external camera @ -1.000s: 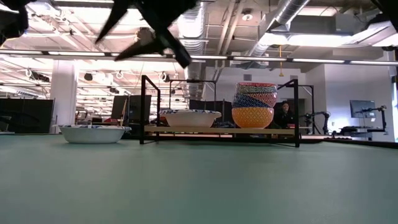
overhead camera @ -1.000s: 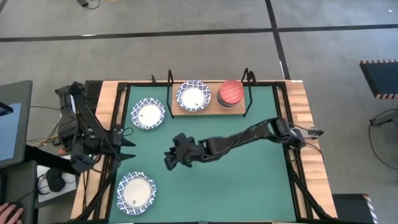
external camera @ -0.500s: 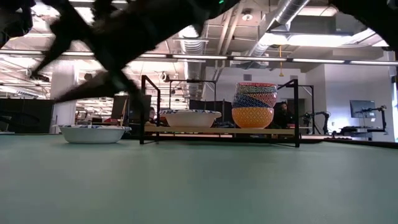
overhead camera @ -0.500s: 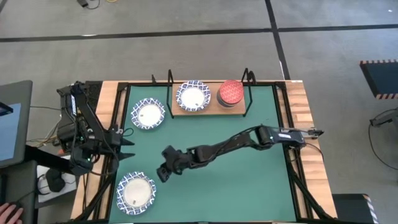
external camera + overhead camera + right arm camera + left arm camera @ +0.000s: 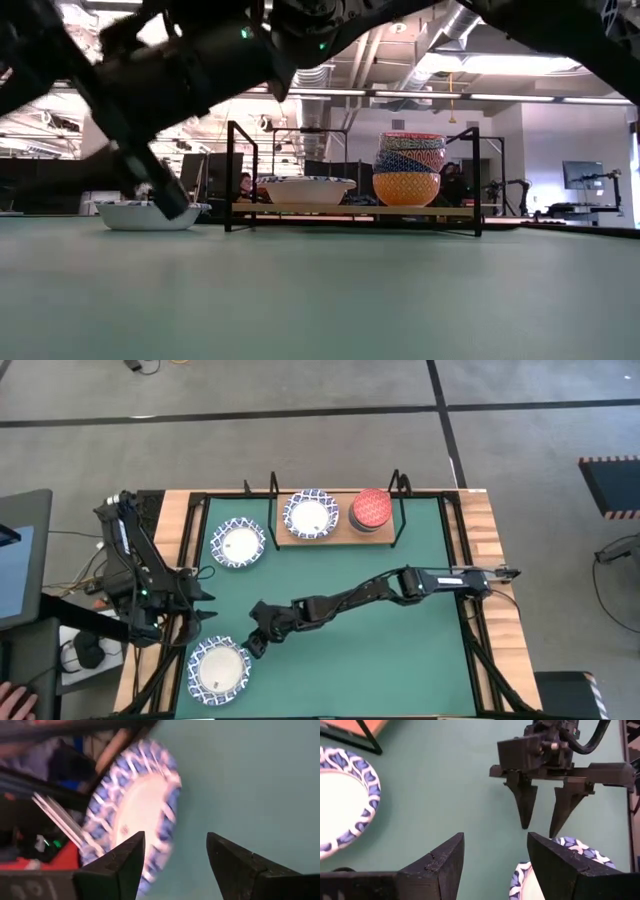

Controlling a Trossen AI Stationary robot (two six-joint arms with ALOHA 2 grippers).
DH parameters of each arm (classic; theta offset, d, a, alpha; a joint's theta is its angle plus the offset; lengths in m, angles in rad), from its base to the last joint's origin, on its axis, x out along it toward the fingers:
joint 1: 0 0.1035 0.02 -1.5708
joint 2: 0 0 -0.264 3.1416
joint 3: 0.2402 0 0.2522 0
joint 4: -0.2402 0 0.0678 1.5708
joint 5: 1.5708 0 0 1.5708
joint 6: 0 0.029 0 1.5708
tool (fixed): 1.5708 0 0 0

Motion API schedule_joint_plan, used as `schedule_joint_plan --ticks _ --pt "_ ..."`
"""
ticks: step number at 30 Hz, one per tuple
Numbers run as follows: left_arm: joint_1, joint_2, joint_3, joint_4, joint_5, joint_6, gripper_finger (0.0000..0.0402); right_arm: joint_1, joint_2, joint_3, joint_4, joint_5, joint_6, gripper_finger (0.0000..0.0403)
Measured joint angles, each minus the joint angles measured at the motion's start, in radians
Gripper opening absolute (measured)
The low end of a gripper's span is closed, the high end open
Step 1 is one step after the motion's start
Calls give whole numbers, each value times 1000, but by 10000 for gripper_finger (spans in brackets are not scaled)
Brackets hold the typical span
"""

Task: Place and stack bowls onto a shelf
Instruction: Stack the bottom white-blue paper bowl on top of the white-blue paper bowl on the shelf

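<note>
The wooden shelf (image 5: 335,536) in its black wire frame holds one white blue-rimmed bowl (image 5: 310,515) and a stack topped by the red patterned bowl (image 5: 371,509). In the low view the stack (image 5: 408,168) shows an orange bowl at its bottom. Two more white blue-rimmed bowls sit on the green mat: one beside the shelf (image 5: 238,543), one near the front left (image 5: 219,670). My right gripper (image 5: 252,648) is open, reaching just over that near bowl's rim (image 5: 572,851). My left gripper (image 5: 204,606) hovers open at the mat's left edge.
The shelf's wire frame (image 5: 237,175) rises at the mat's far edge. My right arm (image 5: 370,592) stretches slantwise across the middle of the mat. Wooden table borders and black rails flank the mat (image 5: 400,660), whose right and near-right parts are bare.
My right gripper has swung from the mat's middle toward the near left corner and come down beside the near white bowl, staying open. My left gripper has come down a little. No bowl has moved.
</note>
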Motion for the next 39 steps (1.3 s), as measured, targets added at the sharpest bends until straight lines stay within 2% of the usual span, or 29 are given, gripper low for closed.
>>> schedule_joint_plan --ticks 7,15,23,34,36,39 --pt "0 0 -23 9 7 -14 201 15 23 -2 7 -51 -3 240" --pt "0 0 -23 6 -19 -11 201 21 24 -3 42 -73 -30 240" --pt "1 0 -23 4 -65 -15 201 25 23 -3 2 -75 -16 239" --pt "1 0 -23 5 -89 -24 201 42 22 -3 -44 -79 52 165" --pt "1 0 -23 5 -90 -24 201 44 22 -3 -43 -79 63 169" --pt "1 0 -23 6 -90 -25 201 46 22 -3 -42 -78 86 196"
